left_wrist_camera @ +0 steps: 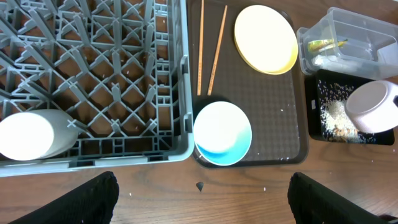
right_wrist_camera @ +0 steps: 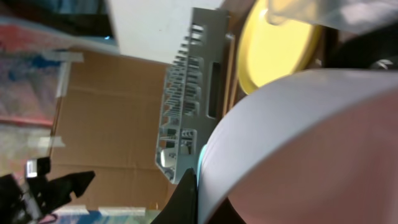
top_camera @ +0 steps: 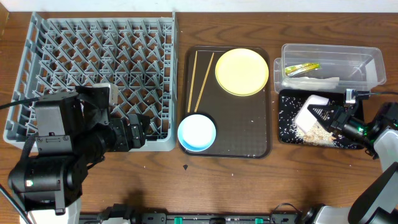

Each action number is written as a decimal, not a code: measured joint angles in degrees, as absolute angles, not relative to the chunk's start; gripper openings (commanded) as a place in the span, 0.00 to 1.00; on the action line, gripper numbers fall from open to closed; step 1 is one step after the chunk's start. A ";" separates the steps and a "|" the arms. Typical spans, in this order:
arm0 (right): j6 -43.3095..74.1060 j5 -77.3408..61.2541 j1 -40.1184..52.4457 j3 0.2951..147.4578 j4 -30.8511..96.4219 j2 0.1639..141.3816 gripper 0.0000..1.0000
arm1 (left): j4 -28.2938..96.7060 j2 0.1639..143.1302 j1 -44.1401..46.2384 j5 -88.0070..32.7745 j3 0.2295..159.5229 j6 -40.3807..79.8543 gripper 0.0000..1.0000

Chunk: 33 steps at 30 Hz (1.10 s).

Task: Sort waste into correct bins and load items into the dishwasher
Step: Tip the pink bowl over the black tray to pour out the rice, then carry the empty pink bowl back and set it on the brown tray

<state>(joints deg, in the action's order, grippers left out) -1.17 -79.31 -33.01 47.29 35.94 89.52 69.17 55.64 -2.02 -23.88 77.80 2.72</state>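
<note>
**Stage of the task, with places read from the dark brown serving tray (top_camera: pixel 236 124).**

**Done, as far as you can judge:**
- Right of the serving tray at its far end, the clear plastic rectangular tub (top_camera: pixel 367 62) holds one green-and-yellow snack wrapper (top_camera: pixel 301 68) and one piece of crumpled white paper (top_camera: pixel 320 81).
- Right of it at the near end, the shallow black rectangular tray (top_camera: pixel 283 134) holds the pale rice-like crumbs (top_camera: pixel 317 132).
- Left of it, the large grey pegged dish rack (top_camera: pixel 93 62) carries one small white cup (left_wrist_camera: pixel 31 134).

**In hand:**
- Your right gripper (top_camera: pixel 324 115) is clamped on the one white bowl (top_camera: pixel 311 107), which is tipped above the black tray.
- Your left gripper (left_wrist_camera: pixel 202 180) hangs over the dish rack's near right part, jaws spread wide and empty.

**Left to load, all on the serving tray:**
- one round yellow plate (top_camera: pixel 242 71)
- one light blue bowl (top_camera: pixel 197 132)
- two thin wooden chopsticks (left_wrist_camera: pixel 217 50)

**Bins:** two.
</note>
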 measured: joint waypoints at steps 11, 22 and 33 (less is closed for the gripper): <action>-0.51 -80.84 -32.99 47.24 31.81 89.49 0.01 | 69.21 55.64 -2.02 -23.88 77.80 2.72 0.88; 5.93 -74.63 -32.95 47.24 32.64 89.47 0.01 | 69.21 55.64 -2.02 -23.88 77.80 2.72 0.88; 7.46 -53.06 -10.31 50.81 39.48 69.54 0.01 | 66.89 55.64 -2.02 -23.88 77.80 2.72 0.88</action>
<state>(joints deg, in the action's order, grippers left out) 7.46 -53.06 -10.31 50.81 39.48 69.54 66.89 55.64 -2.02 -23.88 77.80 2.72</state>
